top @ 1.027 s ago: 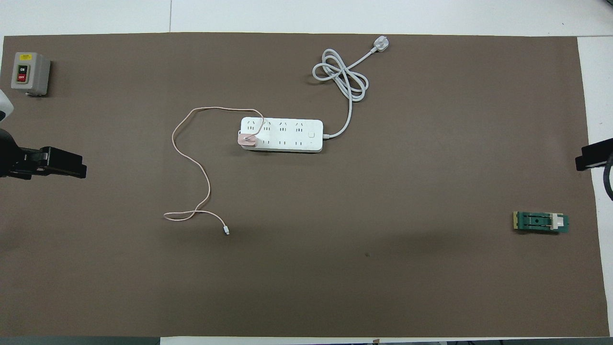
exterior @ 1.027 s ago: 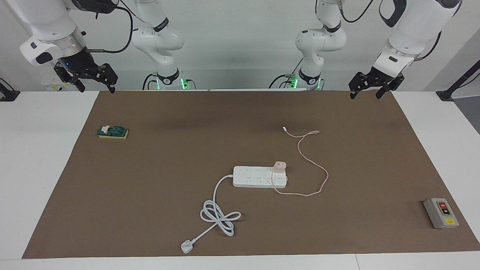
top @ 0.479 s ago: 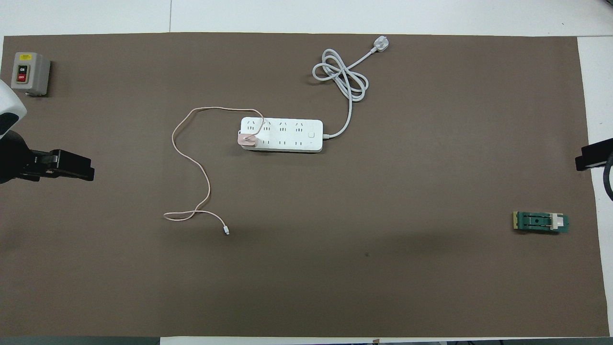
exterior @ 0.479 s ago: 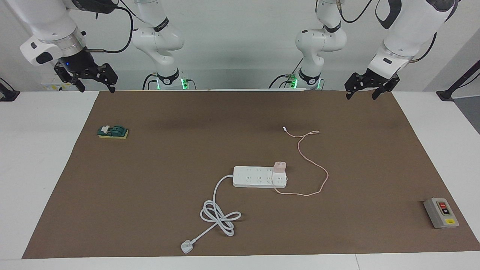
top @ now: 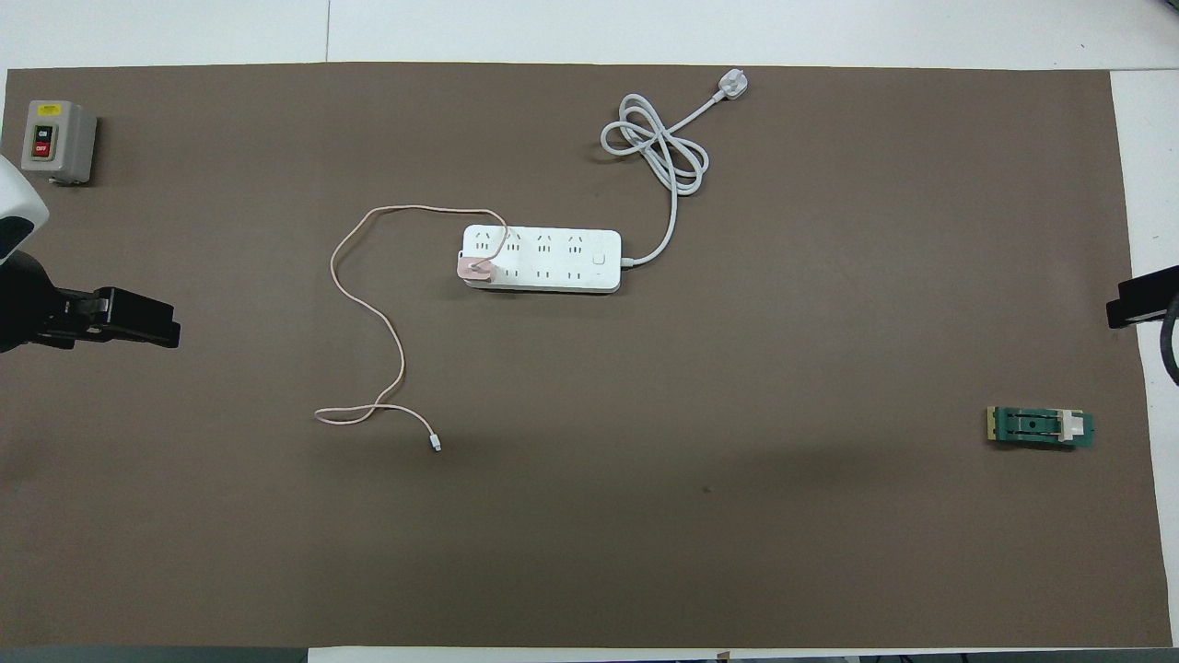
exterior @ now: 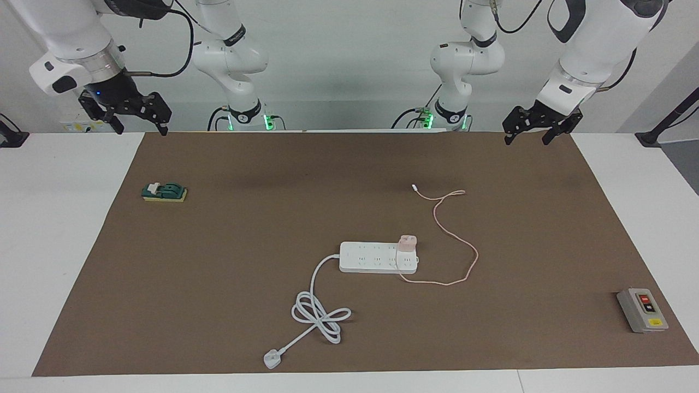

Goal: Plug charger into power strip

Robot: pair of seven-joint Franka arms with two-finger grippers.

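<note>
Both my pincers hang open and hold nothing. Going from the left of the facing view: my right gripper (exterior: 138,123) is over the mat's corner at the robots' edge, at the right arm's end of the table, and this arm waits. Near it lies a small green block on a yellow base (exterior: 164,191). In the middle of the brown mat (exterior: 218,245) lies the long white plastic power strip (exterior: 371,258), with its thick white cord (exterior: 317,311) coiled farther from the robots. The small pale-pink cube charger (exterior: 408,242) sits on the strip's end toward the left arm, and appears already seated. Its thin pink cable (exterior: 458,240) is loose on the mat. My left gripper (exterior: 527,133) is over the other corner. A grey switch box (exterior: 641,309) lies far off.

I judge the charger light, rigid and a little smooth; I would take it by two opposite flat sides, never by the soft cable.
</note>
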